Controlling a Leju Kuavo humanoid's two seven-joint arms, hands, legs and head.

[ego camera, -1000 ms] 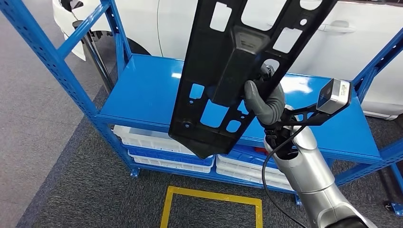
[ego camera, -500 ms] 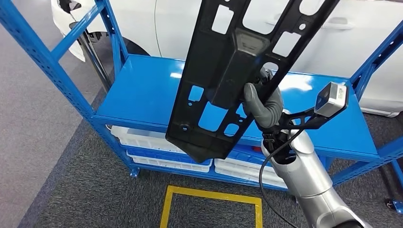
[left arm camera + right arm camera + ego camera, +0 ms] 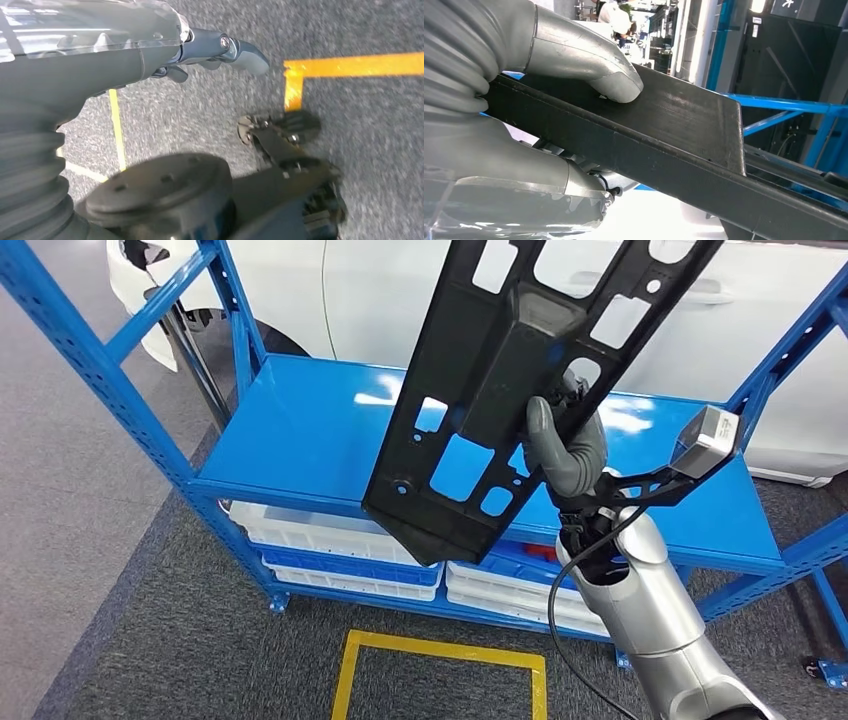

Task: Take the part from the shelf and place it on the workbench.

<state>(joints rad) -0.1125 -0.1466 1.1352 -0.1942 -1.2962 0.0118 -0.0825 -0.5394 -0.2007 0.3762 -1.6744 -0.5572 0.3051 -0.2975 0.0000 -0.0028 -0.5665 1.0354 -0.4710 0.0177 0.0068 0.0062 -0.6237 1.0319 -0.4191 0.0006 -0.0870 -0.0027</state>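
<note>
Workshop floor with blue racking and a parked white car.

Grey carpet-like floor (image 3: 150,640) marked with a yellow taped rectangle (image 3: 440,665) near the bottom edge. Blue steel shelf unit (image 3: 300,440) with perforated uprights and a glossy deck catching bright overhead glare; white trays (image 3: 330,535) and a blue tray (image 3: 350,568) stacked on the lower level beneath the deck's front edge. White car (image 3: 380,300) just behind the rack, wheel arch at its back left corner.
</note>
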